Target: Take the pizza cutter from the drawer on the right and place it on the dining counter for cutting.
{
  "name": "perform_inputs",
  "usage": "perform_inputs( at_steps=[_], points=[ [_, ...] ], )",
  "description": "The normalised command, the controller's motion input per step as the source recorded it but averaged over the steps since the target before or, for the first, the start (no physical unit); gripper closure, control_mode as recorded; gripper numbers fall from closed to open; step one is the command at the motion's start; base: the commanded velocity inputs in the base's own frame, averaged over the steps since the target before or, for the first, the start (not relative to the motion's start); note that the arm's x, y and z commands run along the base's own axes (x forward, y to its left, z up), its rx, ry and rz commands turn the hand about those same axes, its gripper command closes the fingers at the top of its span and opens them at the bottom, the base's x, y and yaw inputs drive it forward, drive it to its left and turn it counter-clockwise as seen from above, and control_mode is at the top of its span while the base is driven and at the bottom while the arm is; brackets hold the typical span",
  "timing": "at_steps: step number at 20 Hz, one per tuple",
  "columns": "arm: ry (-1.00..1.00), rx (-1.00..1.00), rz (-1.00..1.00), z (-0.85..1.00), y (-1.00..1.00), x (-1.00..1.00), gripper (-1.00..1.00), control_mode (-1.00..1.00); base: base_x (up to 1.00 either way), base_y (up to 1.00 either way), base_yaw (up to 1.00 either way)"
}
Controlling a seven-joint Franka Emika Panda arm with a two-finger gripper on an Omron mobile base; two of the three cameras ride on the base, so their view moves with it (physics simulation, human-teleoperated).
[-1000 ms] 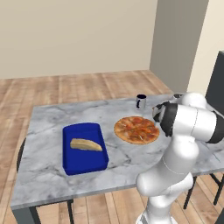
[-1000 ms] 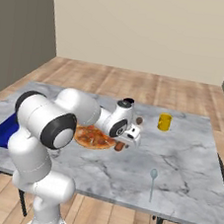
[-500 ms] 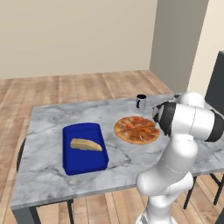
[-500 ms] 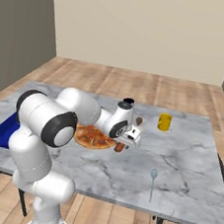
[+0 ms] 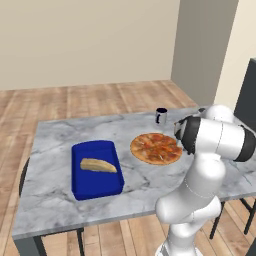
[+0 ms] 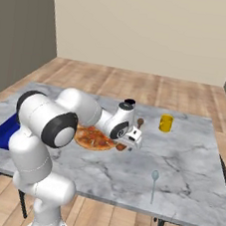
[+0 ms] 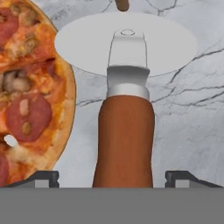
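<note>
The gripper (image 7: 112, 177) stands wide open, its two fingertips (image 7: 41, 177) well apart from the brown handle of the pizza cutter (image 7: 126, 109) and holding nothing. The pizza cutter lies on the marble desk (image 6: 180, 153), its round blade toward 12 o'clock in the hand view, just beside the pizza (image 7: 30, 96) at 9 o'clock.

arm (image 5: 200, 170): glossy white rounded shells | joints: dark bands | hand (image 6: 132, 136): white, dark tips
</note>
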Motion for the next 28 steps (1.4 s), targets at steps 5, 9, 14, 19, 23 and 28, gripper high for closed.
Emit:
perform_inputs(
  at_steps=[5, 9, 14, 19, 23, 28],
  points=[
    [0.00, 0.00, 0.00, 0.37, 0.00, 0.00, -1.00, -1.00, 0.00, 0.00, 0.00],
    [0.00, 0.00, 0.00, 0.72, 0.00, -0.21, -1.00, -1.00, 0.00, 0.00, 0.00],
    [0.00, 0.00, 0.00, 0.72, 0.13, -0.56, -1.00, -1.00, 0.00, 0.00, 0.00],
    [0.00, -0.07, 0.00, 0.42, 0.43, -0.97, -1.00, -1.00, 0.00, 0.00, 0.00],
    [0.00, -0.05, 0.00, 0.66, 0.48, -0.87, -1.00, -1.00, 0.00, 0.00, 0.00],
    [0.00, -0.01, 0.00, 0.88, 0.55, -0.62, -1.00, -1.00, 0.00, 0.00, 0.00]
  ],
)
